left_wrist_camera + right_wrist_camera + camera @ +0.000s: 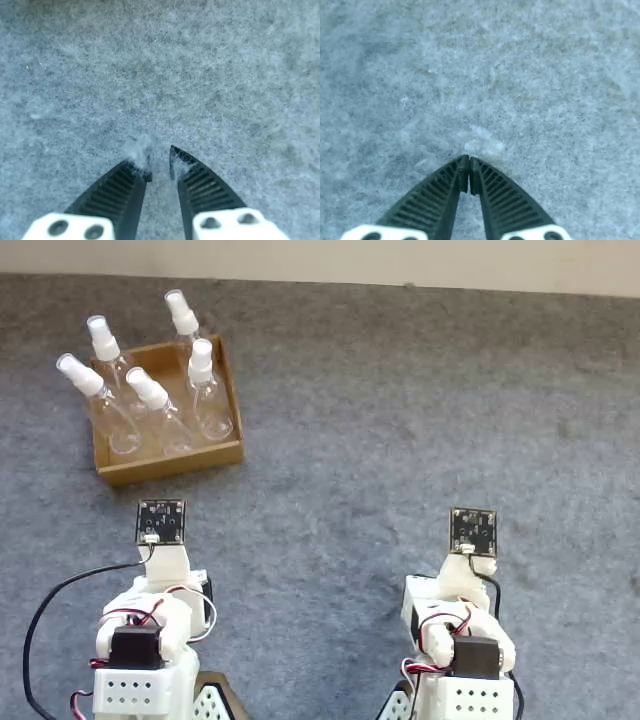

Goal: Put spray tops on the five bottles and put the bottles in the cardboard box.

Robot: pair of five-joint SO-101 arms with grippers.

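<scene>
All five bottles (212,405) stand inside the cardboard box (170,462), at the far side of the grey tabletop (400,410). Each bottle has one of the white spray tops (200,360) on it. Some of the bottles lean a little and some stand straight. So I think the job looks done, and no step is left to do.

The next move does not ask for much. I think the arms just need to rest and stay away from the box, so no bottle gets knocked over.

One arm (150,635) and the other arm (460,640) sit folded up at the near side of the tabletop, well apart from the box. Both point down at the fuzzy grey cover.

The left fingers (174,165) are a little bit apart, with a small gap between the tips, and nothing is in them. A bit of grey fluff sticks to the tips. The right fingers (465,175) are pressed together, tip to tip, and they hold nothing
</scene>
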